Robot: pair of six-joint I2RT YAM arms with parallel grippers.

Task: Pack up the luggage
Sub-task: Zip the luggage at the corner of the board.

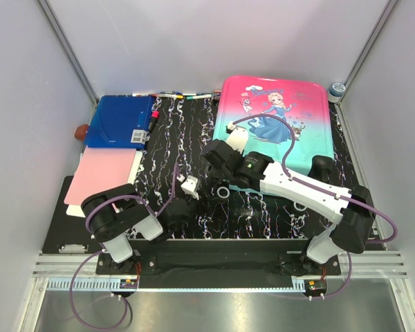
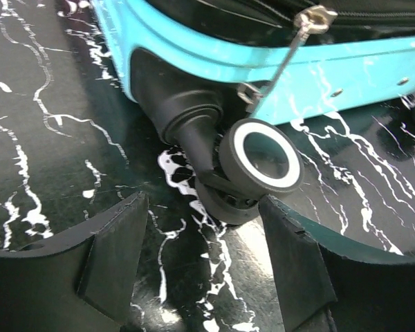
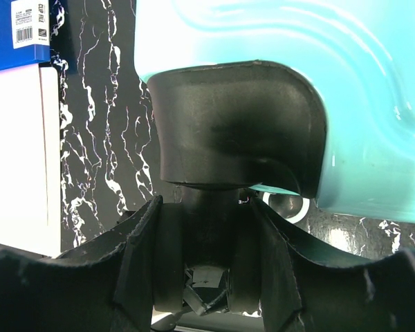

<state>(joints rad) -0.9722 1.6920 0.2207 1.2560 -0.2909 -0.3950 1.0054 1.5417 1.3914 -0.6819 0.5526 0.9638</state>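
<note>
- White panels close in the cell on three sides, and I'm working over a black marble-patterned mat [image 1: 277, 214].
- Nearest my end, the left gripper [image 2: 204, 207] has its jaws spread and nothing between the pads. A white-ringed wheel [image 2: 261, 158] of the case sits just ahead of them, untouched.
- Above that wheel a zipper pull [image 2: 315, 16] dangles from the seam. I can't tell from here whether the zip runs all the way round.
- As far as I can see, the right gripper [image 3: 204, 204] is clamped on the black caster stem [image 3: 204, 235]. It sits under the corner wheel housing [image 3: 235, 124], with a finger against each side of the stem.
- The luggage [image 1: 280, 111] lies flat on the far right of the mat, printed shell up and lid down.
- Well apart to its left, a blue clip file [image 1: 114, 121] and a pink sheet [image 1: 100, 176] lie outside the case. Pens [image 1: 173, 95] line the far edge, and a tape roll [image 1: 337, 88] sits by the far right corner.
- My read is that the shell is shut but its contents are hidden from me. With those items out on the mat, I can't call the packing finished, and both arms look busy with the wheel corner rather than loading.
</note>
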